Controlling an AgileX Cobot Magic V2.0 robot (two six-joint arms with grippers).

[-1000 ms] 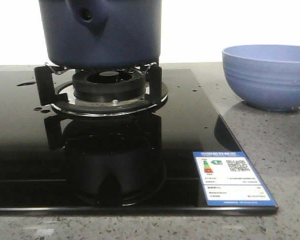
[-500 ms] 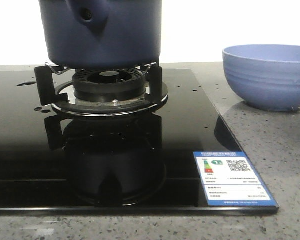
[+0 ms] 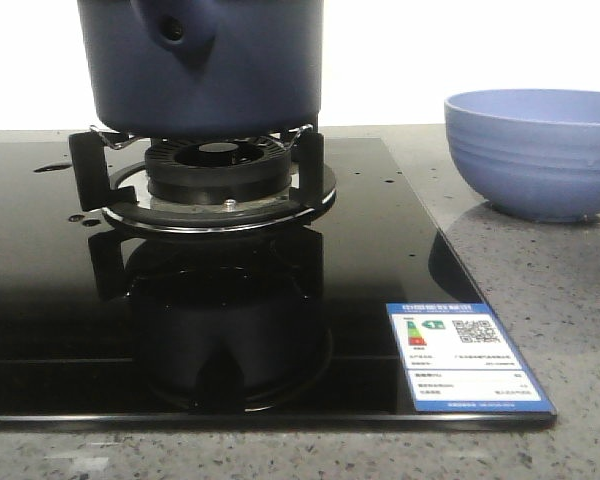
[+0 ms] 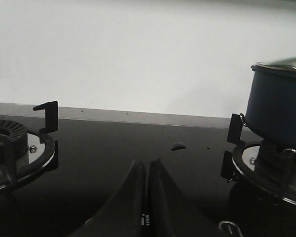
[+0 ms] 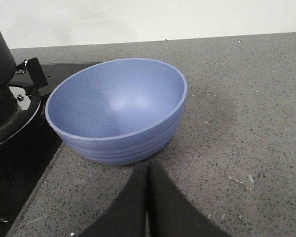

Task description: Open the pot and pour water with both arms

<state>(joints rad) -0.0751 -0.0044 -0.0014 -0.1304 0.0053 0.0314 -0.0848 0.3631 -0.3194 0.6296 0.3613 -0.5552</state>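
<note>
Fingers (image 4: 138, 197) pressed together; navy pot (image 3: 205, 65) sits lidded, matte.

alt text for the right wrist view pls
A light blue bowl, empty, sits on a grey speckled counter just beyond the closed right tool. Beside it is the edge of a black stove with a burner ring.

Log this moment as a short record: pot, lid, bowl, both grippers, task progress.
pot: dark blue, sitting on the burner stand of the black cooktop
lid: on the pot
bowl: light blue, empty, on the grey counter beside the cooktop
left gripper: shut, empty, low over the cooktop
right gripper: shut, empty, near the bowl
progress: pot not yet opened
</note>
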